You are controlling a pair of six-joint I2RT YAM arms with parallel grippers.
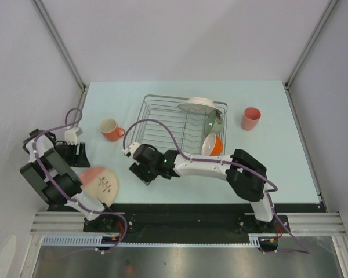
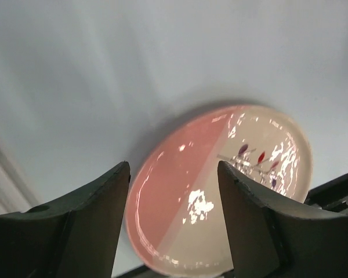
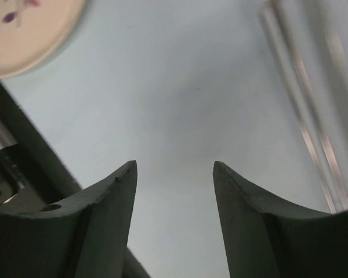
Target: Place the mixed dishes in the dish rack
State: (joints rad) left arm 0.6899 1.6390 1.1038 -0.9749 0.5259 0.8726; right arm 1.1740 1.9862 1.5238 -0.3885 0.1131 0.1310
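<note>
The salmon-pink plate (image 1: 100, 183), half pink and half cream with a small leaf print, lies at the table's front left edge. My left gripper (image 1: 80, 157) is open and empty just behind it; in the left wrist view the plate (image 2: 220, 191) shows between and beyond the open gripper (image 2: 174, 174). My right gripper (image 1: 142, 171) is open and empty over bare table between the plate and the dish rack (image 1: 156, 119); its wrist view (image 3: 174, 168) shows the plate's rim (image 3: 29, 29) and the rack's wires (image 3: 325, 116). The rack holds the white plate (image 1: 197, 105), grey-green bowl (image 1: 211, 120) and orange bowl (image 1: 212, 144).
The orange handled mug (image 1: 110, 129) stands left of the rack. The salmon-pink handleless cup (image 1: 250, 118) stands right of it. The black front rail (image 1: 180, 211) runs along the near table edge. Grey walls close the back and both sides.
</note>
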